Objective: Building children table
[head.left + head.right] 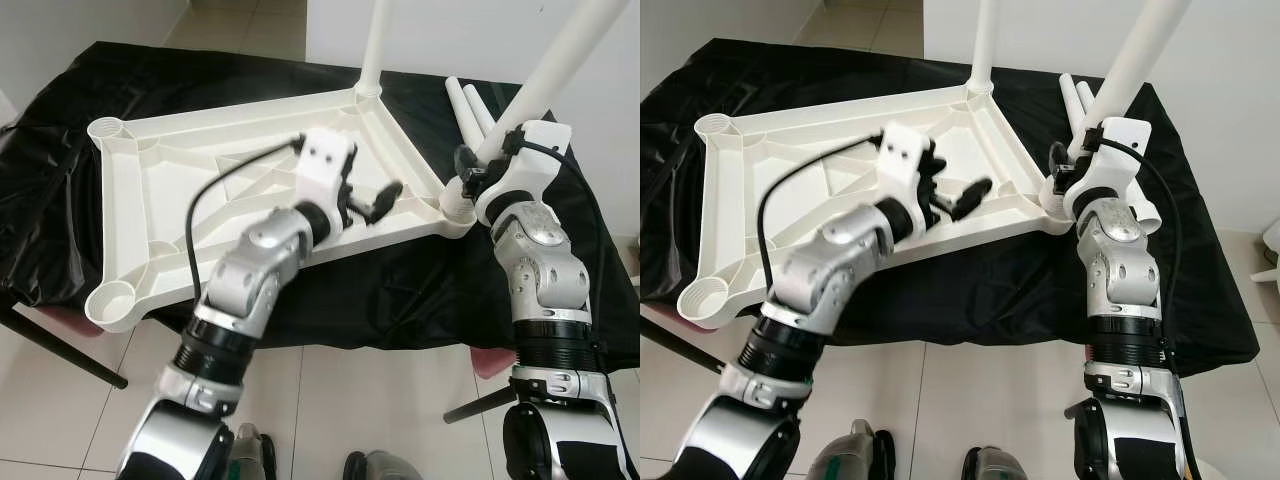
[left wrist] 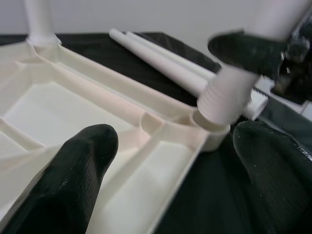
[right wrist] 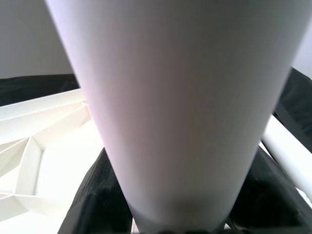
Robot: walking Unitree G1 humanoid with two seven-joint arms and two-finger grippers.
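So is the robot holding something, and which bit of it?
Yes. The right claw grips a white table leg near its lower, threaded end, right above the corner socket of the upside-down tabletop. The left claw is open, holding nothing.

You get bright, even indoor light with soft shadows, slight motion blur on the left gripper (image 1: 372, 205), its near fingers (image 2: 73, 180) out of focus, and the white leg (image 3: 175, 107) a smooth, featureless blur against the right wrist lens.
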